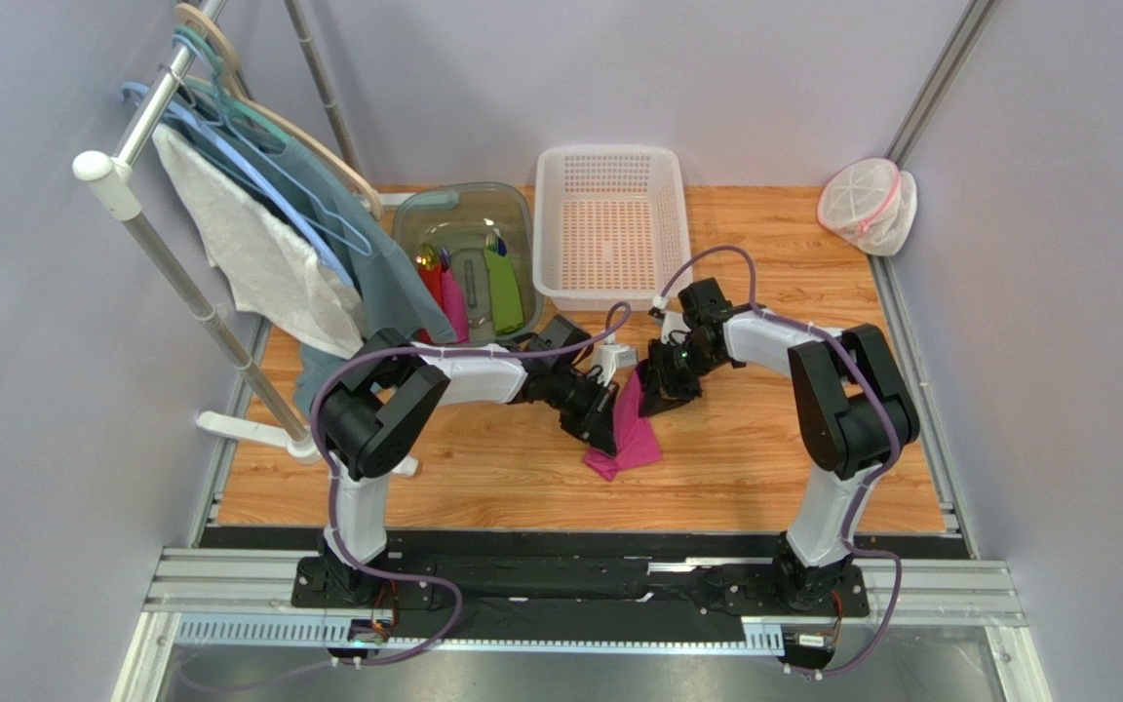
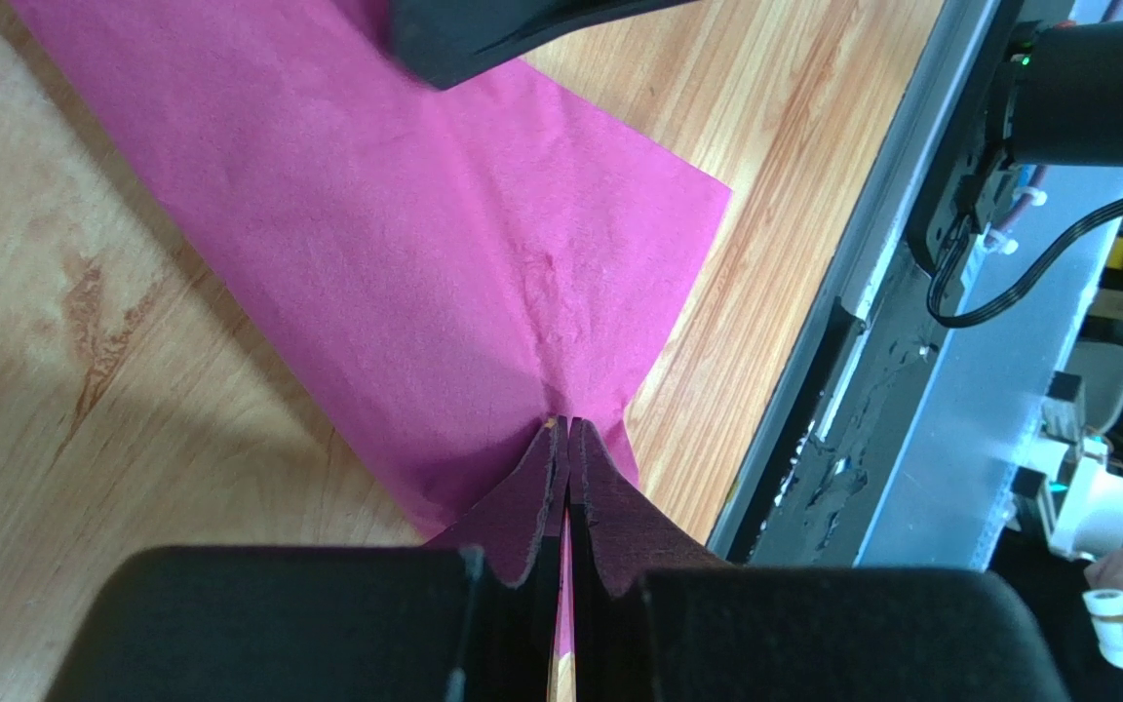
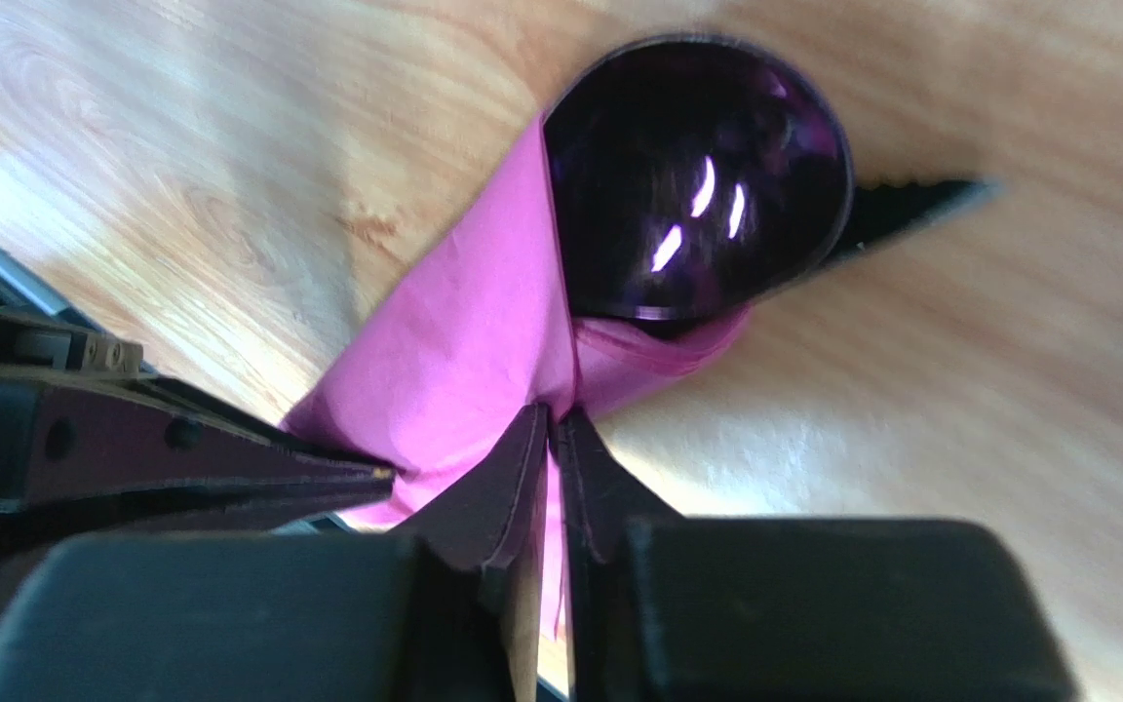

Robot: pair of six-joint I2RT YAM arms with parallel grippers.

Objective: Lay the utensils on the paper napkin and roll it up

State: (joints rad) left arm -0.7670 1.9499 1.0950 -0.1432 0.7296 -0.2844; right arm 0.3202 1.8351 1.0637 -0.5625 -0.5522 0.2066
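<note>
The paper napkin (image 2: pixel 421 263) clenched in left pincer (image 2: pixel 568 429) and right pincer (image 3: pixel 550 420), spoon (image 3: pixel 692 176) just beyond right.

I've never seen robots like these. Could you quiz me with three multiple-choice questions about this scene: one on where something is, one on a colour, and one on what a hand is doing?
1. Where is the dark purple plastic spoon?
A. on the floor
B. folded inside the magenta paper napkin, bowl sticking out
C. in a cup

2. What colour is the slotted plastic basket?
A. black
B. white
C. red

3. What is the left hand doing?
A. gaping wide open
B. holding a fork
C. pinched shut on the napkin's edge

Answers:
1 B: the right wrist view shows the bowl emerging from the fold.
2 B: it is plainly white in the top view.
3 C: its own view shows it closed on the paper.
</note>
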